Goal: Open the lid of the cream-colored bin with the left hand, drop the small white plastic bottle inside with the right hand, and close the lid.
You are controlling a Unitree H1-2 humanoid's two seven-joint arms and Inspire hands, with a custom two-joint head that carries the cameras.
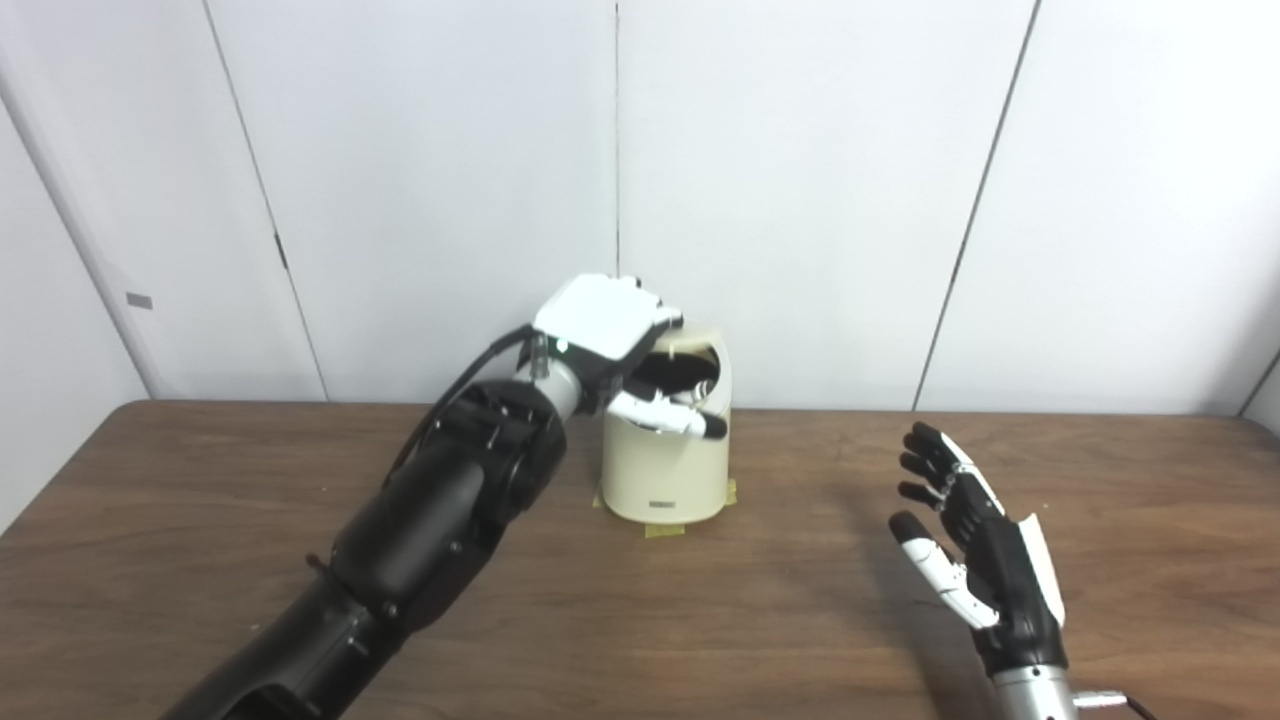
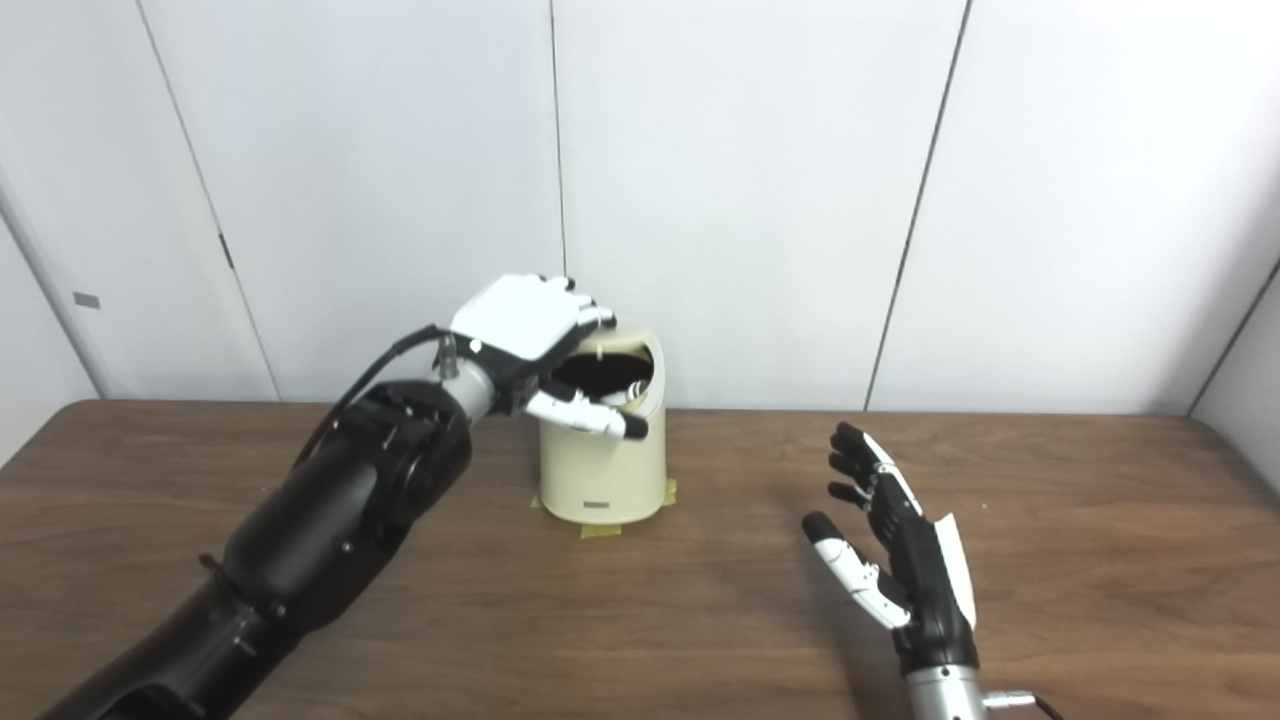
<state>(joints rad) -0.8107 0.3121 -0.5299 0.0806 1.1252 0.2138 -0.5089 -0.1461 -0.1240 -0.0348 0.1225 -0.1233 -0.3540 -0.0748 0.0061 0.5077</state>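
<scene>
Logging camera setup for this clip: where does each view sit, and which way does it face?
Left eye view: on the head, looking forward and down at the table and white wall panels; shows the left hand at the cream-colored bin and the open right hand.
Right eye view: beside it, facing the same way; the bin sits further left in the picture.
Shared: both arms, bin, table and wall.
</scene>
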